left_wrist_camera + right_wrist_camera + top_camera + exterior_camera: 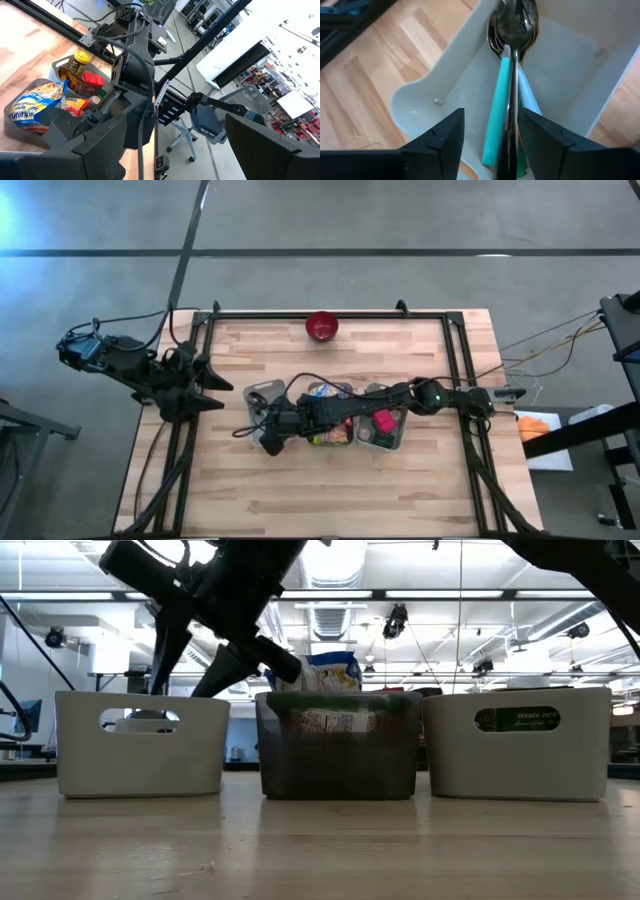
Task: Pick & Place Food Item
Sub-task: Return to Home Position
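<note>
A wooden table seen from above, with three bins in a row at its middle and a red bowl near the far edge. The right arm reaches from the table's right side across all three bins, and the right gripper hangs over the left bin. Its wrist camera looks down into that pale gray bin, where a dark spoon lies on a teal-handled spoon, both bowl ends against one bin wall. The gripper's two fingers stand partly open on either side of the spoon handles, closed on nothing. The middle bin is dark and packed with food packets, among them a bag of noodles. The right bin holds a yellow-lidded jar and a red pack. The left arm is folded back beyond the table's left edge, and the left gripper has its fingers spread wide and empty.
</note>
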Robot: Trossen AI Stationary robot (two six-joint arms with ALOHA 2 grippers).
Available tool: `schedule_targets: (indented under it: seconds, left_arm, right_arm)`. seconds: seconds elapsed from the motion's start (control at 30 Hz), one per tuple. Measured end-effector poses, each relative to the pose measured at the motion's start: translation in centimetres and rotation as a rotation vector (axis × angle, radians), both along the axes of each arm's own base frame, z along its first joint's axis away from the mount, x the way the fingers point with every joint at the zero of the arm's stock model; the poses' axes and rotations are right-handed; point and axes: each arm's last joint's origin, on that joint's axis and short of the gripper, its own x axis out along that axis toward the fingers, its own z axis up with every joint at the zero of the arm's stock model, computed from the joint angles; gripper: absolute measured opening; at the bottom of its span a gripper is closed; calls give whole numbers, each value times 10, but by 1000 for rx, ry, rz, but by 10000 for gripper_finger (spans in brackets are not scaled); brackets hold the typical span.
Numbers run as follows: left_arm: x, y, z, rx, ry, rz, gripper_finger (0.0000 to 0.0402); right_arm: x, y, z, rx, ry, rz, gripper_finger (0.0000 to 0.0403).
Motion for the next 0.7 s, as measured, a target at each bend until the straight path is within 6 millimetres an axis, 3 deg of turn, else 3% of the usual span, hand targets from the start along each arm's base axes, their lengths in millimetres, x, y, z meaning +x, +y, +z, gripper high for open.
schedule_targets:
  seconds: [0.13, 0.4, 0.7]
  left_arm:
    - [-2, 1, 1, -13, -6, 3, 341]
    - [-6, 3, 2, 30, -31, -9, 341]
    - [-6, 3, 3, 48, -36, -13, 341]
  right_arm:
    - [-2, 3, 17, -27, -29, 48, 185]
    - [-23, 18, 74, -104, -119, 112, 185]
    - [-82, 35, 130, -297, -49, 25, 186]
